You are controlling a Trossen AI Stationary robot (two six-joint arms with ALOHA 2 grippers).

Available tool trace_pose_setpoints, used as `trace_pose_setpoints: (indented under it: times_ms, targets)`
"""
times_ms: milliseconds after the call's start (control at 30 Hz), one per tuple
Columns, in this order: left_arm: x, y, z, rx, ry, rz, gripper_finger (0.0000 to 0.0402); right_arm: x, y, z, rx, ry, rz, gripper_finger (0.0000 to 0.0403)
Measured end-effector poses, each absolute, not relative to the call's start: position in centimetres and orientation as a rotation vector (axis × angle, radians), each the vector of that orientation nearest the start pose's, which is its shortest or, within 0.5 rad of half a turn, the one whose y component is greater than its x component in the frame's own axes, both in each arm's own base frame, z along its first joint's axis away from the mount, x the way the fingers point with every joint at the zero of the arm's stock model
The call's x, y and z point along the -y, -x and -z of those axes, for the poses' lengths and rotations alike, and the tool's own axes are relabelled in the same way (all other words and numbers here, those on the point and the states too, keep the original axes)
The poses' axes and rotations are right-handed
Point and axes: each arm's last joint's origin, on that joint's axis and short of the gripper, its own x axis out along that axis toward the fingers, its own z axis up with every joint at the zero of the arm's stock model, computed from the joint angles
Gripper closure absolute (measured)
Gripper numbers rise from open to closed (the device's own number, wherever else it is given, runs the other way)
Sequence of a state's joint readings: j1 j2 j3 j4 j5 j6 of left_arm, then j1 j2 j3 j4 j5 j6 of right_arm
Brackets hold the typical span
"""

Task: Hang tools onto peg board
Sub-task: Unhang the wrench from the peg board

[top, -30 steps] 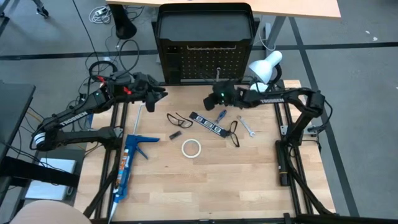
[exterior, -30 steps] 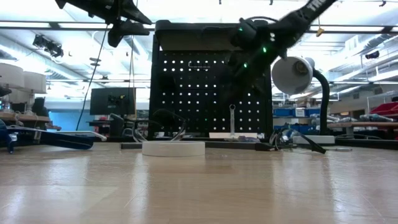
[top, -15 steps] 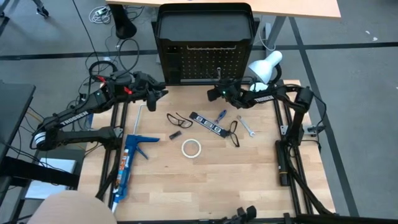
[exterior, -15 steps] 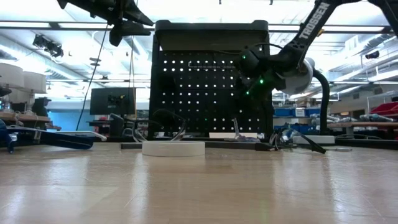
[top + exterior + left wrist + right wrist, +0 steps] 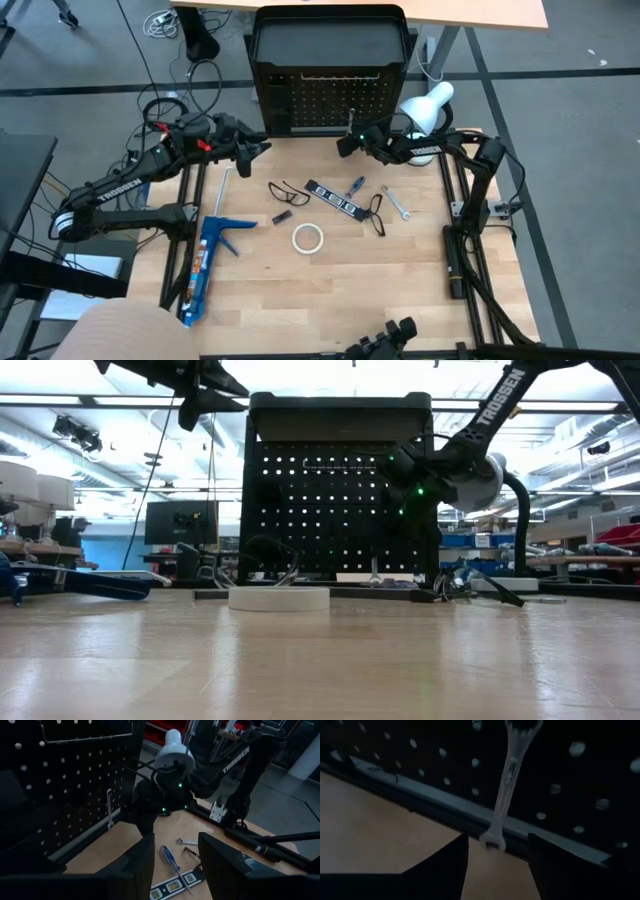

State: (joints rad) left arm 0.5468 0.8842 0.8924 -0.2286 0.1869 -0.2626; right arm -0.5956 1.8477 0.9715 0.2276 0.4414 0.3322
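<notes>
Right gripper [image 5: 345, 143]: fingers apart, empty, just off the peg board [image 5: 300, 100].
Wrench [image 5: 506, 780]: hung upright on the peg board, straight ahead.
Remaining tools: below the board; right arm nearer.

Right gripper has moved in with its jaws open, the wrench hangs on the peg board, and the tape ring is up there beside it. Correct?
Not quite. The tape ring lies on the table, as the high view shows. The rest holds: the right gripper has moved in with open jaws, and the wrench hangs on the peg board.
</notes>
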Motion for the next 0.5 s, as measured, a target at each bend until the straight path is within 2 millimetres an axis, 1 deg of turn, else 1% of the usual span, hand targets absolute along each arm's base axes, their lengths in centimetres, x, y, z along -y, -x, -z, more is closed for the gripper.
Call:
trace_pose_setpoints:
  times_ms: [233, 333, 400, 500]
  targets:
    - [-9.7, -17.0, -34.6, -0.171, 0.342, -0.385, 0.0245, 23.2, -29.7, -16.0, -0.478, -0.327, 1.128, 0.0199]
    - [-9.8, -17.2, -34.4, -0.178, 0.344, -0.383, 0.0245, 24.0, -29.8, -15.5, -0.483, -0.347, 1.118, 0.0199]
    - [-9.9, -17.4, -34.5, -0.168, 0.34, -0.377, 0.0245, 24.6, -30.6, -15.0, -0.496, -0.362, 1.086, 0.0199]
    - [-10.0, -17.5, -34.3, -0.178, 0.347, -0.377, 0.0245, 24.8, -31.6, -14.3, -0.546, -0.362, 1.085, 0.0199]
